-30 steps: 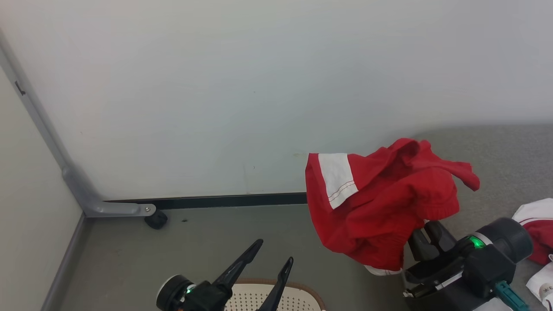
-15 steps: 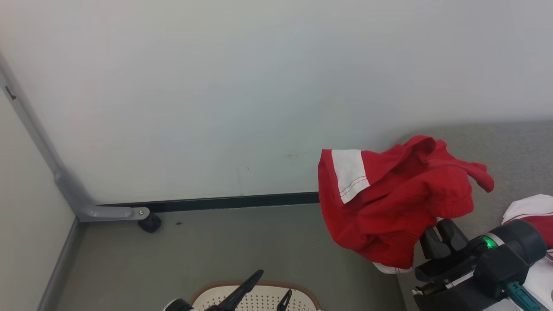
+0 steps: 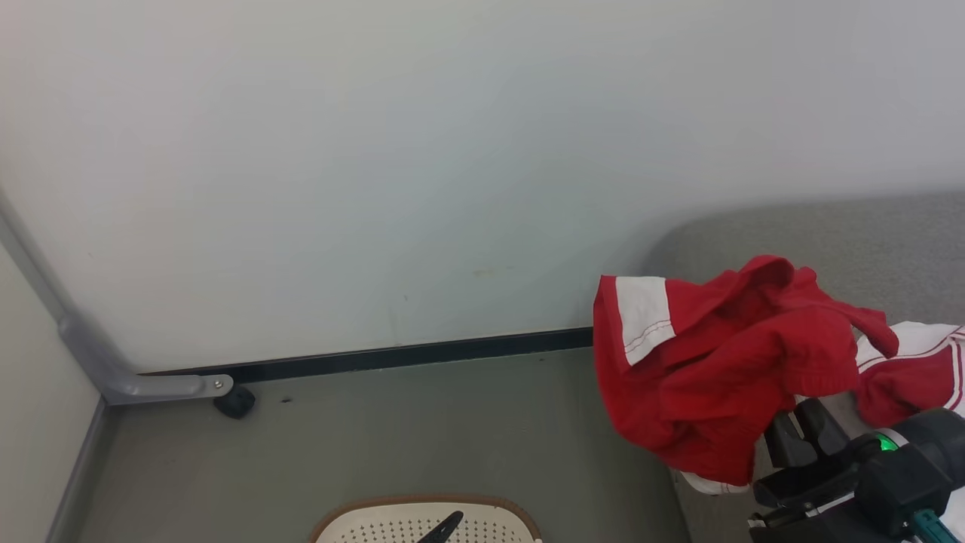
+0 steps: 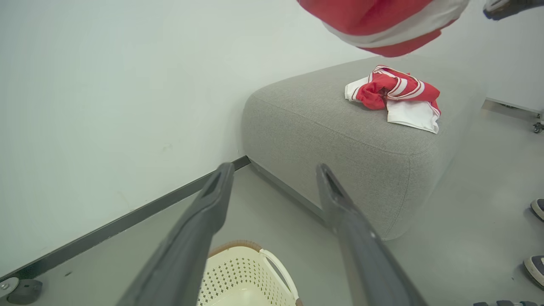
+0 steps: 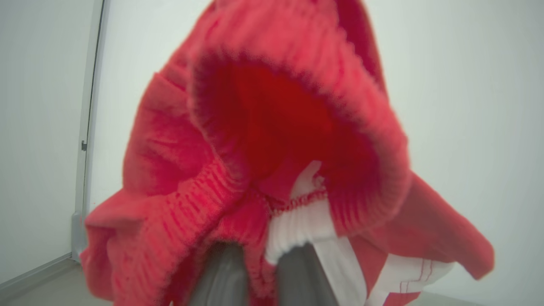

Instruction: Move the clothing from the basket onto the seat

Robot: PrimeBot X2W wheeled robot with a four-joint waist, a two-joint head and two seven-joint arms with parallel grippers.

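Pale wall [image 3: 377, 151] behind, grey floor [image 3: 377, 445] below, dark skirting [image 3: 377, 357] along the joint. Up in the air over the left edge of the seat [image 4: 340, 127]: a red garment [image 3: 716, 362] with a white panel, part above the cushion, part above the floor beside it. Pinched by the right gripper [image 5: 259, 259], fingers nearly together with the elastic waistband bunched between them. Cloth draped over the tips and blocking most of the right wrist view.

On top of the seat, further in from that edge: the other garment [image 4: 395, 97], red and white, crumpled, apart from the raised one.

Off the seat's left end, on the floor and not touching it: the basket [image 4: 242, 272], cream, perforated, brown-rimmed. Over the basket, the left gripper [image 4: 274, 168], fingers spread wide, gripping nothing.

Farther left of the seat, against the wall: a grey frame leg [image 3: 151, 386] on a black caster [image 3: 235, 401]. In front of the seat, on the floor: toes of shoes [image 4: 537, 208] at the edge of the left wrist view.
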